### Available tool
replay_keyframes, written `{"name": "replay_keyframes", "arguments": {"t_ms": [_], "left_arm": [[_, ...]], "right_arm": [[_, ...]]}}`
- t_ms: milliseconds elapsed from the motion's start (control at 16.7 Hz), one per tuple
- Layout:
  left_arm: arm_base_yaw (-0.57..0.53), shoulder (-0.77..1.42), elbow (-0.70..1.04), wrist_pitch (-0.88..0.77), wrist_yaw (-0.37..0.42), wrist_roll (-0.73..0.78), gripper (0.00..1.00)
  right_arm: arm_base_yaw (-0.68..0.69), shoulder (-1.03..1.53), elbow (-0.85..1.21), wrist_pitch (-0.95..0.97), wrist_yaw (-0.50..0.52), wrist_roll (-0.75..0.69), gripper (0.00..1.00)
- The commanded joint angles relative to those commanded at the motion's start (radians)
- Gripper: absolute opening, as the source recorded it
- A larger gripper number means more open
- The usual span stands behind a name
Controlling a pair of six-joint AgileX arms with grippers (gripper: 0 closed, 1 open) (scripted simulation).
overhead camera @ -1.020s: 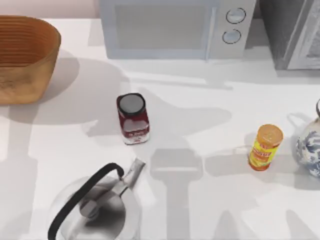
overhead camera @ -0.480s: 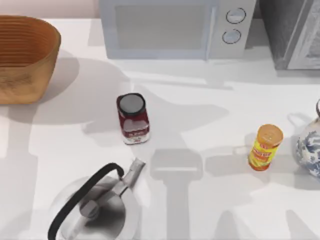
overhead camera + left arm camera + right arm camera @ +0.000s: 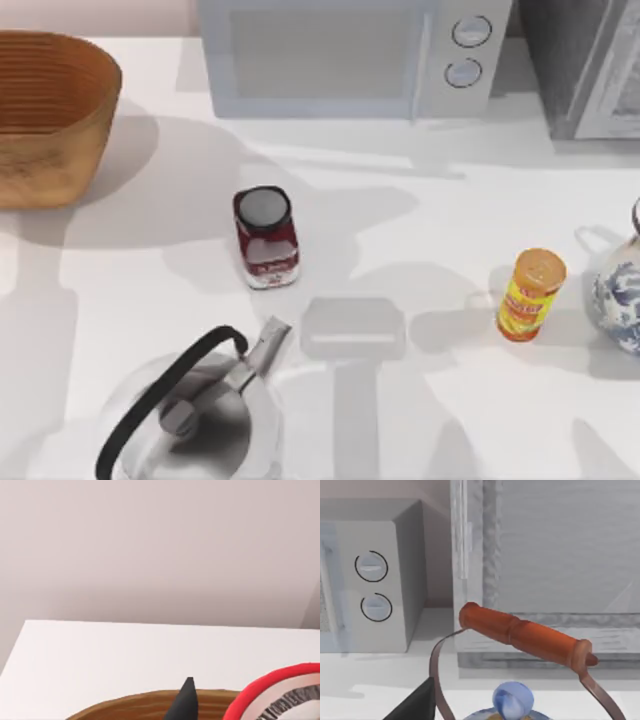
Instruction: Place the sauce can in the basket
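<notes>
- A steel kettle point(image 3: 190, 415) with a black handle stood on the white surface point(image 3: 420, 230), nearer than the dark red jar point(image 3: 266, 238) and a little to its left, spout pointing toward the jar.
- The jar stood upright, its grey lid on, apart from everything else.
- A yellow bottle point(image 3: 530, 293) with an orange cap stood well to the right of the jar and slightly nearer.
- A blue-and-white teapot point(image 3: 620, 295) sat farther right of the jar than the bottle, at the edge of the top view.
- The right gripper point(image 3: 415, 705) hung near that teapot, beside its orange-brown handle point(image 3: 525, 635); I could not tell whether it was open or closed.
- The basket point(image 3: 50, 150) sat far to the left of the jar and farther back.
- The left gripper point(image 3: 186, 702) hovered just above the basket's rim point(image 3: 125, 707), off to the far left of the jar, and appeared closed around the sauce can point(image 3: 280, 690), whose red rim sat right beside it.
- A microwave point(image 3: 350, 55) stood behind the jar against the wall point(image 3: 160, 550), with a grey metal cabinet point(image 3: 590, 60) farther right.
</notes>
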Motion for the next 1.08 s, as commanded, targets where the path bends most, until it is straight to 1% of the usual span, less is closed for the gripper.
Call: {"name": "replay_keyframes", "arguments": {"t_ms": [360,600,1080], "left_arm": [[0.001,0.069,0.009,0.062,0.001,-0.001,0.0],[0.001,0.071,0.008,0.064,0.001,-0.001,0.0],[0.001,0.071,0.008,0.064,0.001,-0.001,0.6]], "right_arm": [[0.0,0.0,0.0,0.0,0.0,0.0,1.0],[0.0,0.0,0.0,0.0,0.0,0.0,1.0],[0.0,0.0,0.0,0.0,0.0,0.0,1.0]]}}
